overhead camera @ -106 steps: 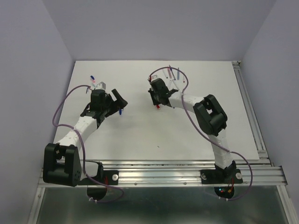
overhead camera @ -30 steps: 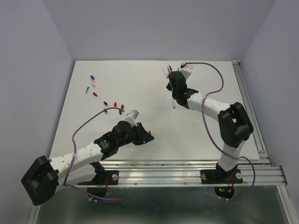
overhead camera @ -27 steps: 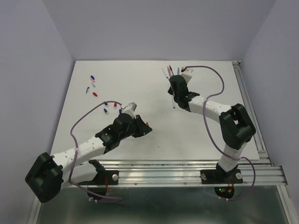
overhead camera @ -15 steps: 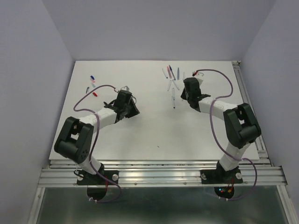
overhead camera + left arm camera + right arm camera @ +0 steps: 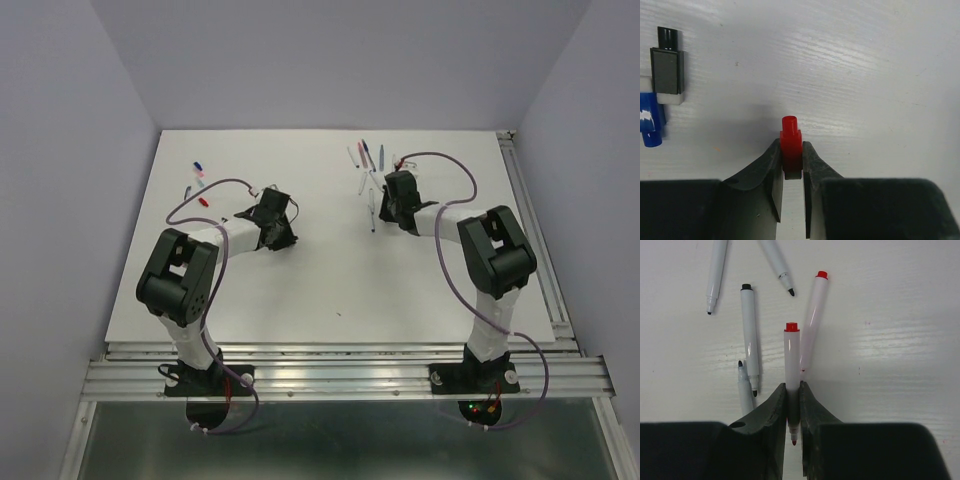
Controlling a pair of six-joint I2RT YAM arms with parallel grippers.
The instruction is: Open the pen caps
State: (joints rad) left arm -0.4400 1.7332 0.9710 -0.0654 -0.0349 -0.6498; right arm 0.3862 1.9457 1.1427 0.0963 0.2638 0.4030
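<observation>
— Left gripper (image 5: 791, 160)?
— Clenched on a red cap (image 5: 790, 137), low over the surface (image 5: 865, 75). A black cap (image 5: 667, 65) and a blue cap (image 5: 650, 122) lie loose at its 10 o'clock, close together.
— Right gripper (image 5: 793, 390)?
— Grasping a red pen (image 5: 791, 360) near its bare tip. Loose pens (image 5: 749, 335) lie from 10 to 1 o'clock of it, tips bare.

pen caps (image 5: 203, 201) left on table (image 5: 330, 280), pens (image 5: 366, 155) well apart, right
</observation>
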